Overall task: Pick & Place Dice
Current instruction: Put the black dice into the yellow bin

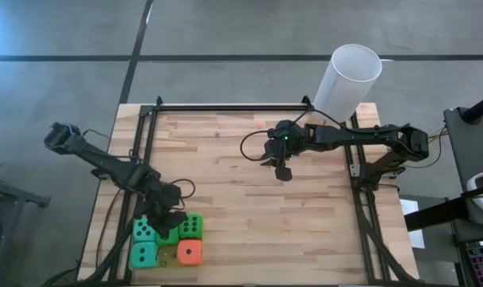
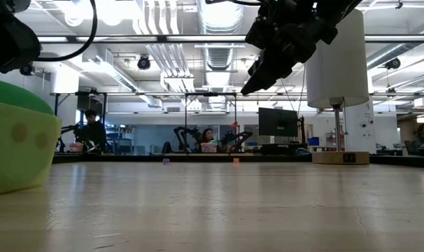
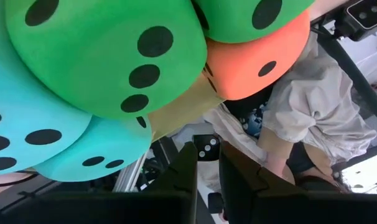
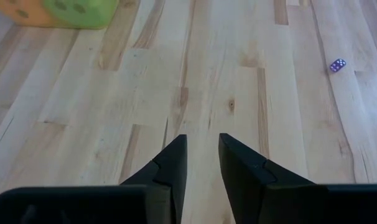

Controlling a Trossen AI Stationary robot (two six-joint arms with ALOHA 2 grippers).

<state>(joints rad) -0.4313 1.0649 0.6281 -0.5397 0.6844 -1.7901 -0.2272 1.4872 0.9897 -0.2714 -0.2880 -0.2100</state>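
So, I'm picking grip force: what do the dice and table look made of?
The dice look like soft matte foam: rounded corners, no shine, flat black pips. The table looks like pale butcher-block wood with a smooth satin finish: joined planks with grain and knots show in the right wrist view.

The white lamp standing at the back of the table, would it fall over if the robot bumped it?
Probably, yes. The white lamp is tall with a thin stem, so it would likely tip. Its shade looks hollow with an open top, but the wooden base adds weight. Once down, its round side might roll.
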